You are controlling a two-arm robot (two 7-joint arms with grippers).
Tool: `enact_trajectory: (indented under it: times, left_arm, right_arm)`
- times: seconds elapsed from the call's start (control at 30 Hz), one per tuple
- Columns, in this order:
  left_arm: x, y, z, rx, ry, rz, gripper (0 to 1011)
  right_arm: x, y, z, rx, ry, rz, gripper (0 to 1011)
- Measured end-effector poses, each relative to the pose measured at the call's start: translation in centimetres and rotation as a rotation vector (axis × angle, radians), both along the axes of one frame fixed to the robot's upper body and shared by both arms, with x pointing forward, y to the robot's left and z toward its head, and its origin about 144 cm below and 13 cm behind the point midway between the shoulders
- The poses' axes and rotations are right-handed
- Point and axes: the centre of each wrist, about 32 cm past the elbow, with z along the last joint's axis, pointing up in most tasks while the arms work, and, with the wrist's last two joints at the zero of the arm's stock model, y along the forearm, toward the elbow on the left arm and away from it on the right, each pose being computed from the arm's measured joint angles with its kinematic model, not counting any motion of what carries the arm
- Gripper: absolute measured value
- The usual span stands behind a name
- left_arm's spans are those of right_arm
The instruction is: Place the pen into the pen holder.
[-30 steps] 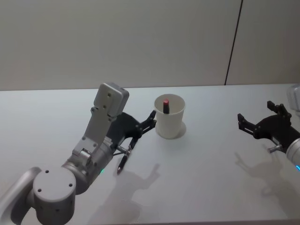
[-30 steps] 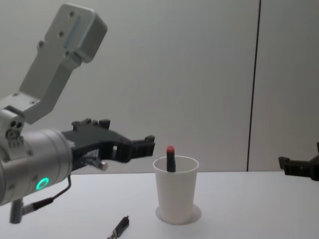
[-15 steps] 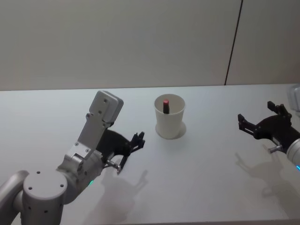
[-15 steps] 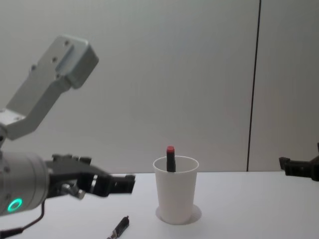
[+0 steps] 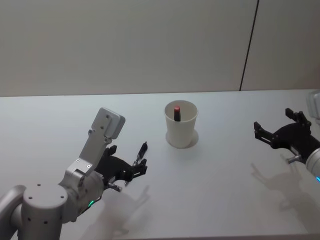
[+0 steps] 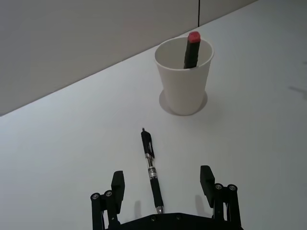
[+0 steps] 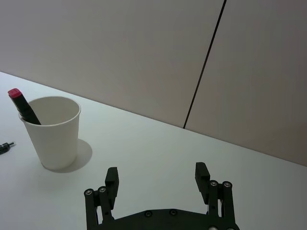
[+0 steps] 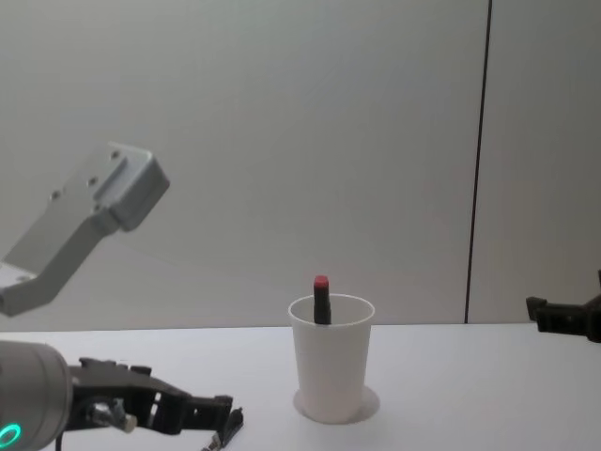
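A black pen (image 6: 151, 171) lies flat on the white table (image 6: 57, 158), its clicker end toward the pen holder (image 6: 184, 81), a white paper cup. In the head view the pen (image 5: 143, 149) lies left of and nearer than the cup (image 5: 181, 126). A dark marker with a red cap (image 6: 192, 47) stands in the cup. My left gripper (image 6: 162, 177) is open and low over the table, its jaws on either side of the pen's near end, touching nothing. It also appears in the head view (image 5: 134, 169) and the chest view (image 8: 202, 412). My right gripper (image 7: 157, 172) is open and holds nothing.
My right gripper (image 5: 276, 124) hovers parked at the table's right side, well away from the cup (image 7: 52, 134). A plain wall with a dark vertical seam (image 5: 248, 45) stands behind the table. Bare tabletop lies between the cup and the right arm.
My left gripper has pulled back from beside the cup toward me and dropped low over the pen. The pen, the cup and the right arm have not moved.
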Motion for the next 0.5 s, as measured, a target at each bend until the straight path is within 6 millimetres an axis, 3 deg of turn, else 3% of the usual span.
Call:
enact_trajectory:
  times: [0.5]
  left_arm:
    - [2.3, 1.8, -1.8, -0.066, 0.045, 0.011, 1003]
  right_arm:
    - [0.0, 0.0, 0.0, 0.000, 0.000, 0.000, 1001]
